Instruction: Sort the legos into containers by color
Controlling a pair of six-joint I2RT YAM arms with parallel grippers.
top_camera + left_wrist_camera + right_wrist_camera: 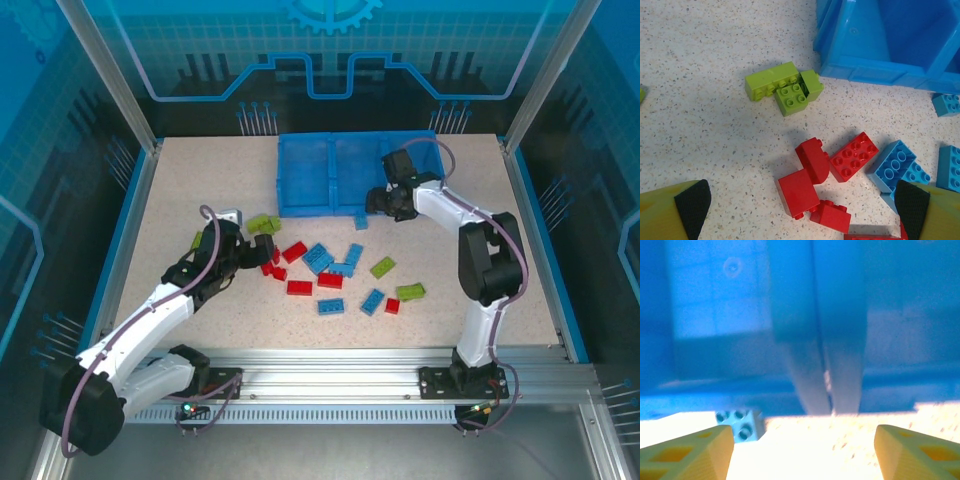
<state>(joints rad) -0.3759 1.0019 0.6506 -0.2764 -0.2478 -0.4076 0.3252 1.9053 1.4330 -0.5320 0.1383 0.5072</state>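
Red, blue and yellow-green legos (330, 280) lie scattered on the table in front of the blue tray (305, 180) with its three containers. My left gripper (262, 250) hangs open over a cluster of red bricks (807, 182), which lie between its fingertips (692, 205). Three green bricks (782, 87) sit farther ahead, by the tray's corner (875, 70). My right gripper (805, 450) is open and holds nothing, low at the tray's front wall (790, 385). A small blue brick (740, 424) lies on the table just beside its left finger.
Aluminium posts and blue panels enclose the table. A raised blue rim (540, 240) runs along the table's right side. Bare speckled tabletop (180, 190) stretches left of the tray. A divider wall (825, 365) of the tray rises straight ahead of the right gripper.
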